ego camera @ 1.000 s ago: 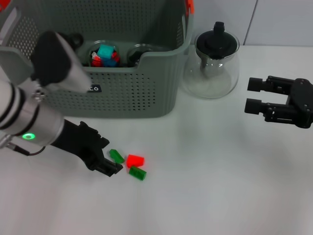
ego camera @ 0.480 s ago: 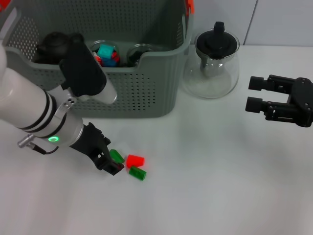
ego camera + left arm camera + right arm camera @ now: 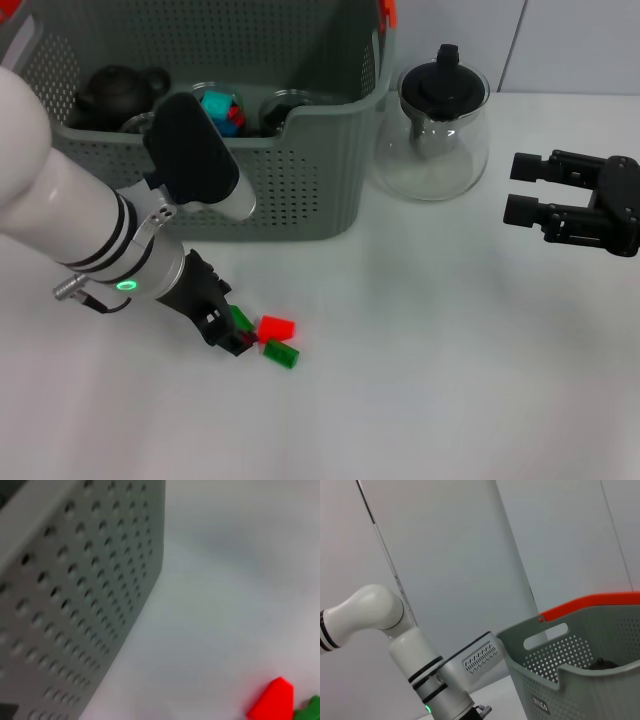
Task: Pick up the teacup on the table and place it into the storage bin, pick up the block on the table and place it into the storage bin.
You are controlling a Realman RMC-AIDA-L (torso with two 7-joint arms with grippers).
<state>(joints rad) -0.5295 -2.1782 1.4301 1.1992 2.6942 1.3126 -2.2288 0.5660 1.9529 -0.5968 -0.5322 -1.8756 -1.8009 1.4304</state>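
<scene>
the left gripper [image 3: 232, 338] was down low at the table [image 3: 430, 380], right at the little pile of blocks in front of the storage bin [image 3: 270, 190]. its black fingers looked a little apart around the near end of one green block [image 3: 241, 318], but honestly i couldn't tell if they were actually gripping it or just touching. just beside that one sat a red block [image 3: 276, 327], and a second green block [image 3: 281, 353] lay right below the red one, all three bunched together on the white surface. the left wrist view only caught the red block [image 3: 271, 699], a sliver of green at the frame edge, and the perforated wall of the bin [image 3: 75, 605] close by.

the arm itself, white with black rings and a green light, stretched across the front of the bin. inside the bin there was a dark teapot [image 3: 118, 90] at the left end, plus a glass teacup [image 3: 215, 108] with colourful bits in it and another dark round thing next to it.

to the right of the bin stood a glass teapot [image 3: 433, 125] with a black lid, just beside the bin's corner.

the right gripper [image 3: 528, 191] was hanging well off to the right side over the table, fingers spread apart, holding nothing.
</scene>
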